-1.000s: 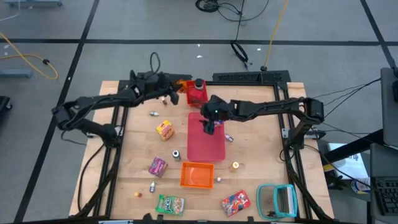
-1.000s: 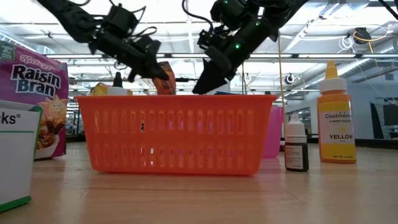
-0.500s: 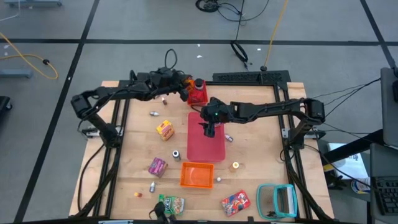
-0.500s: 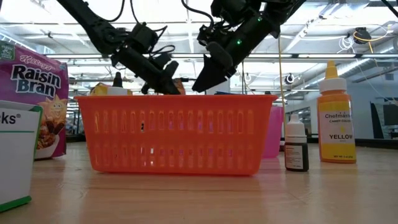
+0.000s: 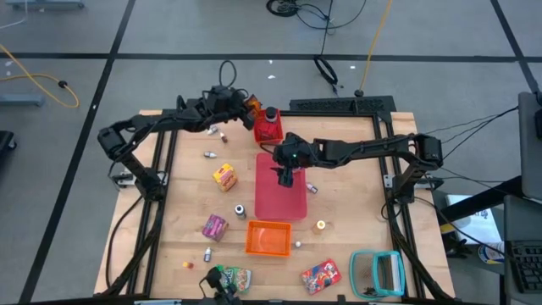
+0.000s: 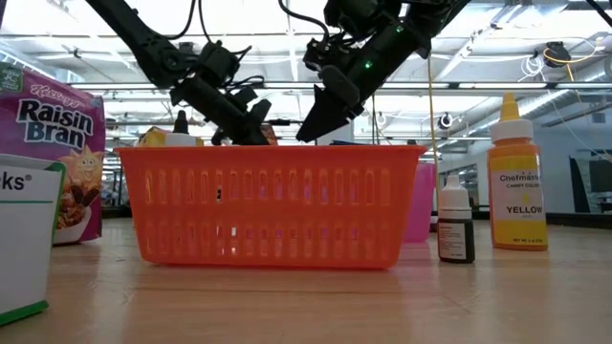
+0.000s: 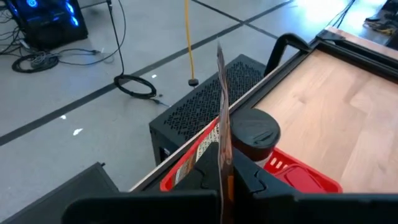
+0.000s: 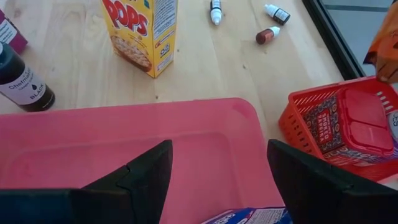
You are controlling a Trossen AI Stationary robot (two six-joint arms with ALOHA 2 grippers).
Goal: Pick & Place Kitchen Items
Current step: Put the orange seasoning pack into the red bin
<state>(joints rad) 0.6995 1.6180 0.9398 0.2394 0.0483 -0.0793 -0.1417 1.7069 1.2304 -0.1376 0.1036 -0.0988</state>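
The left gripper [image 5: 247,108] holds a thin orange packet [image 7: 222,106] edge-on in its shut jaws, long axis upright, with the red bin [image 5: 269,129] just below and ahead; the right gripper [image 5: 284,174] jaws stand wide over the pink tray [image 8: 112,137].

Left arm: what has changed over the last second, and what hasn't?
The left pincer, shut on a thin orange packet, shifted only a little near the red basket and still holds the packet beside it. The right pincer stayed open above the pink bin; the loose items did not move.
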